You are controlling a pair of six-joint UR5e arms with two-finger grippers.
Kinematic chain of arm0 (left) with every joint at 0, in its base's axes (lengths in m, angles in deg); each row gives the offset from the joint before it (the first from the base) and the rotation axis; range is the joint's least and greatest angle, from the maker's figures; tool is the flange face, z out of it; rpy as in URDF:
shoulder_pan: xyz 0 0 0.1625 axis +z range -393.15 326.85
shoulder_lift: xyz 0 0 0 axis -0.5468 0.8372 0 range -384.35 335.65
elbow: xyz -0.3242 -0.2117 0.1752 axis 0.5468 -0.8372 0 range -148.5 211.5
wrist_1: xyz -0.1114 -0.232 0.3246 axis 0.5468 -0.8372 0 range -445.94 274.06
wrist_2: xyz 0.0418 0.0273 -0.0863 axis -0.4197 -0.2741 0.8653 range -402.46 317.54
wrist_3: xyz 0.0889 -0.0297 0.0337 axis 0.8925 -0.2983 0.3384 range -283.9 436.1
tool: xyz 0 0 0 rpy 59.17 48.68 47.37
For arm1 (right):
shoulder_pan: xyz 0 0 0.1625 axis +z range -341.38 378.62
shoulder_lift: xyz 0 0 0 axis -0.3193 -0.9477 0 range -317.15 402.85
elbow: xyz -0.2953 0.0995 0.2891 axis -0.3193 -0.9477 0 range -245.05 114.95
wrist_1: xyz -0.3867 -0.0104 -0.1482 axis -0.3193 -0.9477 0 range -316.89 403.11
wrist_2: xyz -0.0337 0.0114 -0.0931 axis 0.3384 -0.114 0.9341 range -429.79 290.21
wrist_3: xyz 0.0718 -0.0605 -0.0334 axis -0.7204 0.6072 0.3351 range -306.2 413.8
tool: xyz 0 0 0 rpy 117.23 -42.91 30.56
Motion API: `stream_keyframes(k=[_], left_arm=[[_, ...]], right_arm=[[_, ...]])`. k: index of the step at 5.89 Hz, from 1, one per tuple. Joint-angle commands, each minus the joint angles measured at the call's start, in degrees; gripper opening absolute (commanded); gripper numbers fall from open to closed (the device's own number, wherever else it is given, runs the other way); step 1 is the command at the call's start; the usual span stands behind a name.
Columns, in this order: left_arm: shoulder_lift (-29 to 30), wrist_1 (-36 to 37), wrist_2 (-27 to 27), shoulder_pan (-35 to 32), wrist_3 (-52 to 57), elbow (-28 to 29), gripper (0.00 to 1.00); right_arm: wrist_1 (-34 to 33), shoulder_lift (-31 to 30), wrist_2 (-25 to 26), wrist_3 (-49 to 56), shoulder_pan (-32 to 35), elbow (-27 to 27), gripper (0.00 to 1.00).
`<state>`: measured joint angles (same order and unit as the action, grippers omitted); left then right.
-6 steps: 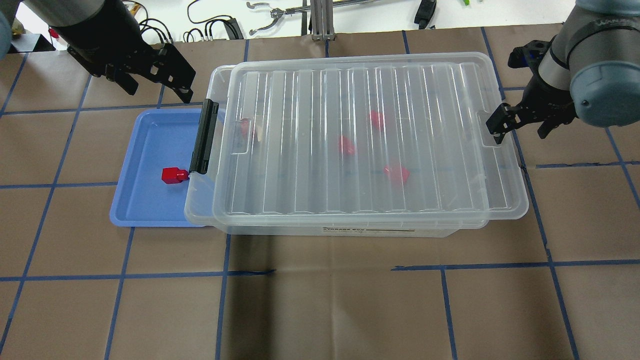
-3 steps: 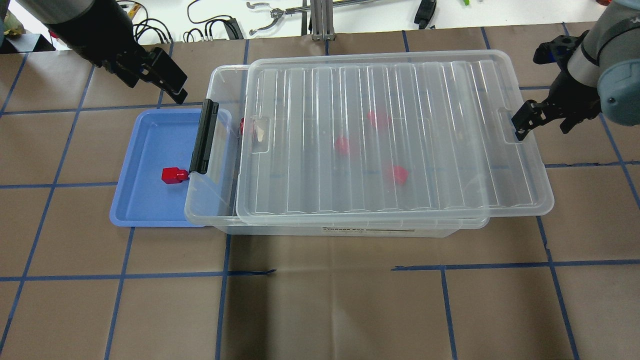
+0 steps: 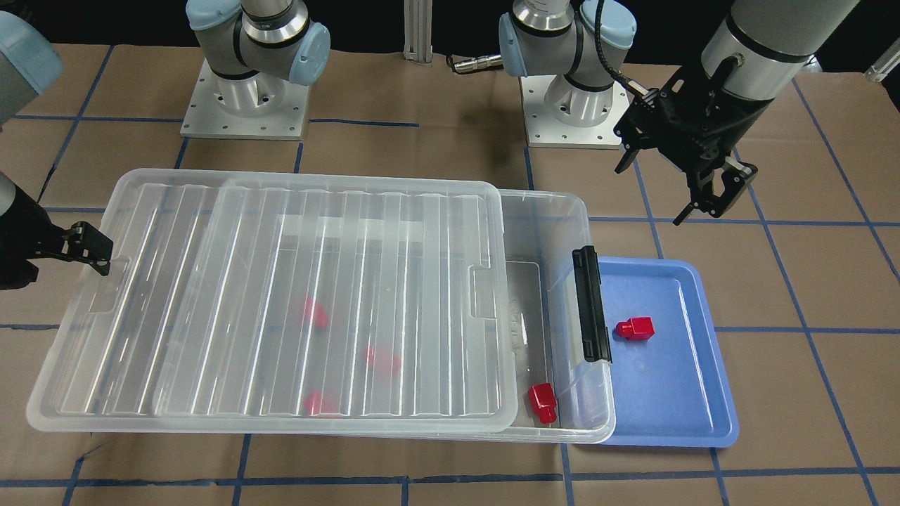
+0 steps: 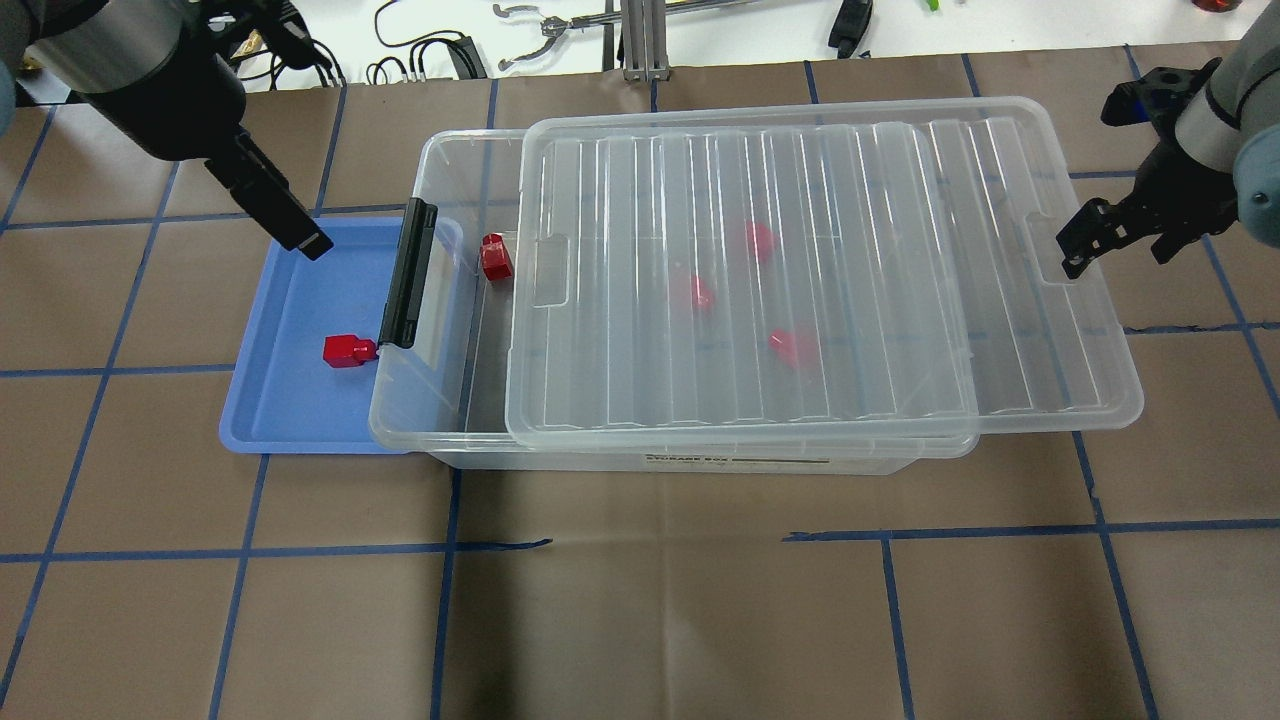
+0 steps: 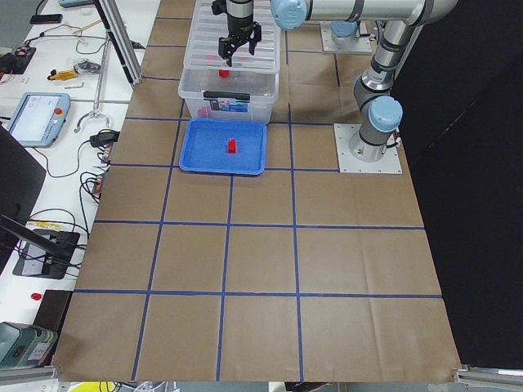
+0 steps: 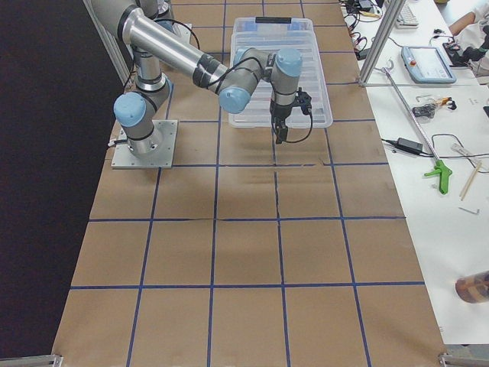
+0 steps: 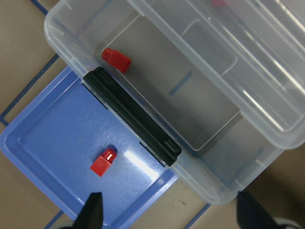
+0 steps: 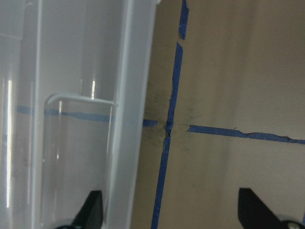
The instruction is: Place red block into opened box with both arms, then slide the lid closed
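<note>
One red block (image 4: pixel 348 350) (image 3: pixel 635 328) (image 7: pixel 103 162) lies in the blue tray (image 4: pixel 290 300), close to the black latch (image 4: pixel 408 272) of the box (image 4: pixel 440 160). The ribbed lid (image 4: pixel 620 380) (image 3: pixel 281 232) sits shifted toward the robot's right, leaving the latch end of the box uncovered. Another red block (image 4: pixel 494 257) (image 7: pixel 116 59) shows in that gap, and several more show blurred under the lid. My left gripper (image 4: pixel 305 238) (image 7: pixel 171 217) hangs open over the tray's far corner, empty. My right gripper (image 4: pixel 1075 250) (image 8: pixel 169 214) is open, one finger in the lid's end recess.
The blue tray butts against the box's latch end. Both arm bases (image 3: pixel 246 105) stand behind the box. Cables and tools (image 4: pixel 540 30) lie on the white bench past the table's far edge. Brown table surface with blue tape lines stretches in front of the box.
The lid has slid toward the robot's right with the right gripper, uncovering the latch end and a red block. The left gripper has dropped and turned over the tray's far corner.
</note>
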<state>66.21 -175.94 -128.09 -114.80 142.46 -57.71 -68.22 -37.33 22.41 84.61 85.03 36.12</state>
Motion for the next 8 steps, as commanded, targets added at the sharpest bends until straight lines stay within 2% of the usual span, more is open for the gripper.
stream_keyframes(k=[1, 2, 4, 5, 7, 8], left_arm=[[2.58, 7.24, -0.59, 2.02, 18.11, -6.46, 0.97], [4.96, 12.78, -0.76, 2.28, 24.36, -9.89, 0.97], [9.27, 15.82, -5.41, 6.21, 39.03, -10.98, 0.97], [11.46, 16.09, -5.25, 7.80, 39.97, -10.90, 0.97], [14.90, 22.04, -4.99, 7.56, 40.42, -12.72, 0.98], [15.87, 29.64, -4.99, 7.64, 40.51, -16.92, 0.97]], right_arm=[[-1.50, 0.03, 0.08, 3.62, -2.85, -0.01, 1.00], [-1.51, 0.03, 0.00, 6.07, -5.12, -0.10, 1.00], [-1.51, 0.03, 0.00, 9.95, -8.99, -0.36, 1.00], [-1.51, 0.11, 0.00, 11.27, -9.54, -0.88, 1.00], [-1.17, -1.02, 0.26, 10.50, -9.45, -1.50, 1.00], [0.14, -1.72, 0.17, 3.97, -8.93, -3.68, 1.00]])
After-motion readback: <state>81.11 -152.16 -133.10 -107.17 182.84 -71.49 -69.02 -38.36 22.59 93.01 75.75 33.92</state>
